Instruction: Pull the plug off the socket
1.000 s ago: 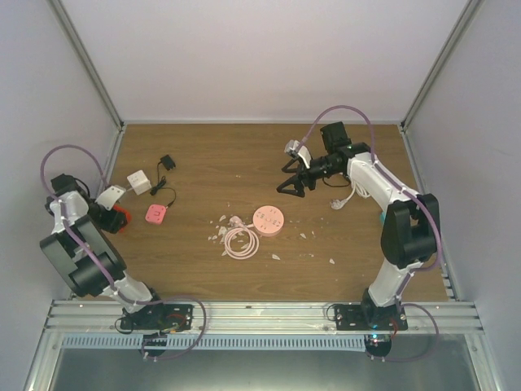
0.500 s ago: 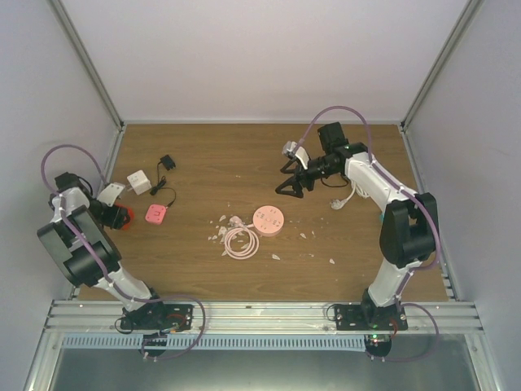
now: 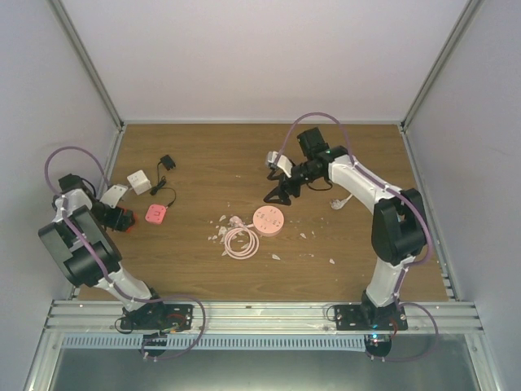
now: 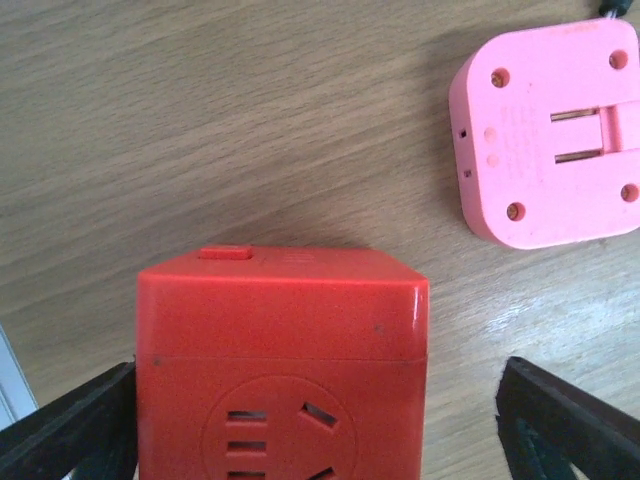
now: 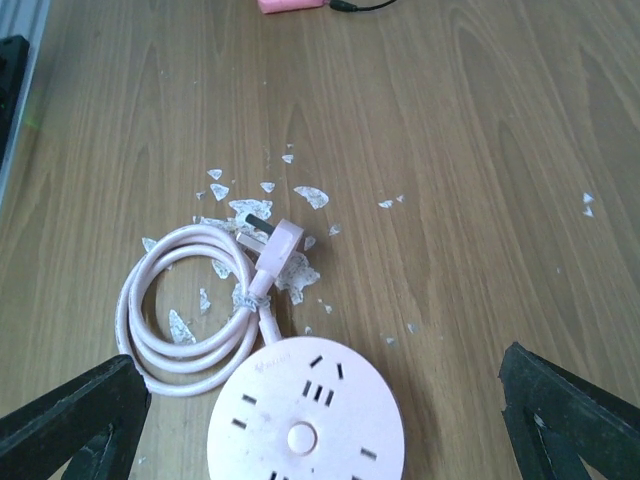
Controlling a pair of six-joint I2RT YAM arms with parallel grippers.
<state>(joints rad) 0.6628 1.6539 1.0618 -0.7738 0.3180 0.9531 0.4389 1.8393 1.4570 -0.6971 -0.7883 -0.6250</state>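
Note:
The red cube socket stands on the wood between the fingers of my left gripper. Those jaws are open: the left finger is at the cube's side, the right finger stands clear of it. The pink plug lies apart from the socket, prongs up, to its right. From above, the socket and plug sit at the table's left edge by my left gripper. My right gripper hangs open and empty over the round pink power strip.
A coiled pink cord with its own plug lies beside the round strip, among white scraps. A white cube adapter and a black adapter sit at back left. A white connector lies right of centre.
My left gripper's jaws have widened off the red socket. The right arm has swung left and now hangs over the round pink strip.

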